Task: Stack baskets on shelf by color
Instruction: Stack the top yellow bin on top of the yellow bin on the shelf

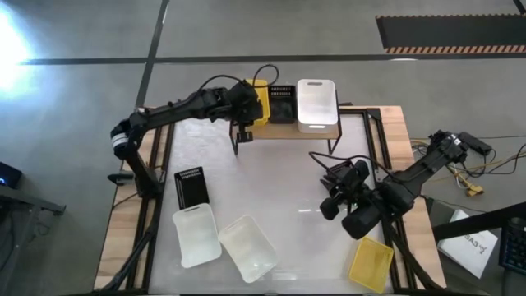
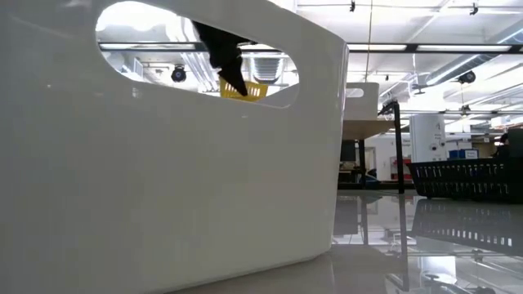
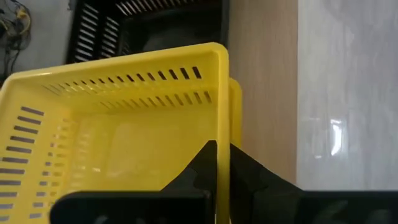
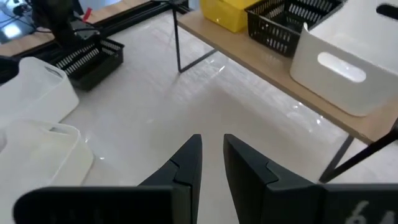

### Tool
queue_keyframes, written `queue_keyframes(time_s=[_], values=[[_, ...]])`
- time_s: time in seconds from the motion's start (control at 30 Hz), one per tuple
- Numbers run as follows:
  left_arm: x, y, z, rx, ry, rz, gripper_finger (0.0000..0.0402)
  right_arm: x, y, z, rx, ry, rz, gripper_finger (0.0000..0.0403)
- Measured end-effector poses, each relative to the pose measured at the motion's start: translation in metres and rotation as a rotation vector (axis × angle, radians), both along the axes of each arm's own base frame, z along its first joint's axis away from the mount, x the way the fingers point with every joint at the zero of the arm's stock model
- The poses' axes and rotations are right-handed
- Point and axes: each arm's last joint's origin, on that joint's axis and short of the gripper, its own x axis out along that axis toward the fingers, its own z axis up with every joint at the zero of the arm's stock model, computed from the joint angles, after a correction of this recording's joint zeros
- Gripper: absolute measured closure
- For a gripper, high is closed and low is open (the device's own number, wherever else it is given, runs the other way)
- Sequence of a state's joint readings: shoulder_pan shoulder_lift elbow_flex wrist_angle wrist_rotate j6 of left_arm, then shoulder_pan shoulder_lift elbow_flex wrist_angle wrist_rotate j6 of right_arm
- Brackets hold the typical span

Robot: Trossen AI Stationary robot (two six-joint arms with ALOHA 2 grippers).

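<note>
A glossy white table [image 1: 271, 189] framed in pale wood is carrying a wooden-topped shelf [image 1: 322, 131] along its far edge. The left gripper [image 3: 217, 163] is pinching a slotted yellow basket's [image 3: 118, 130] wall at the shelf's left end; beside it are sitting a black slotted basket [image 1: 282, 103] and a smooth white basket [image 1: 317, 104]. The right gripper [image 4: 212, 155] is hovering near the table's right edge, fingers slightly apart, holding nothing.

High view: overhead, slanting down on whole bench [image 1: 271, 205], both arms in frame.
Low view: bench height, level, nearly blocked by close white basket [image 2: 163, 163]; room beyond.
Left wrist view: very near yellow basket [image 3: 118, 130] on shelf [image 3: 261, 81].
Right wrist view: farther back, facing shelf [image 4: 273, 68].
Shelf shared by high and both wrist views.
</note>
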State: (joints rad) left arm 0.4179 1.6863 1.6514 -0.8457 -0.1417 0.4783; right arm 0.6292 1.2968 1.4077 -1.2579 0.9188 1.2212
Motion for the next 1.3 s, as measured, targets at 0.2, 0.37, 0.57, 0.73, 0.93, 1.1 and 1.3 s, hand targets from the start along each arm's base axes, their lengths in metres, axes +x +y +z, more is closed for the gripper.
queue_keyframes(time_s=[0.2,0.37,0.57,0.73,0.93,1.1,1.3], values=[[-0.001,0.0,-0.007,-0.012,0.022,-0.002,0.0401,0.001,-0.001,0.013,-0.037,0.014,0.053,0.0344],[0.0,-0.001,-0.005,-0.028,0.004,-0.02,0.0364,0.002,-0.003,0.018,-0.058,0.025,0.071,0.0344],[-0.007,0.003,0.0,-0.027,0.003,-0.004,0.0275,0.005,-0.007,0.019,-0.065,0.034,0.064,0.0344],[-0.021,0.0,0.018,-0.006,-0.047,0.007,0.0219,0.007,-0.012,0.019,-0.058,0.036,0.042,0.0344],[-0.031,-0.012,0.027,-0.062,-0.101,-0.026,0.0199,0.01,-0.018,0.019,-0.068,0.048,0.026,0.0344],[-0.028,-0.019,0.009,-0.165,-0.054,-0.119,0.0212,0.012,-0.022,0.019,-0.067,0.048,0.01,0.0344],[-0.026,-0.021,-0.018,-0.136,0.059,-0.19,0.0254,0.013,-0.021,0.019,-0.055,0.037,0.004,0.0344]])
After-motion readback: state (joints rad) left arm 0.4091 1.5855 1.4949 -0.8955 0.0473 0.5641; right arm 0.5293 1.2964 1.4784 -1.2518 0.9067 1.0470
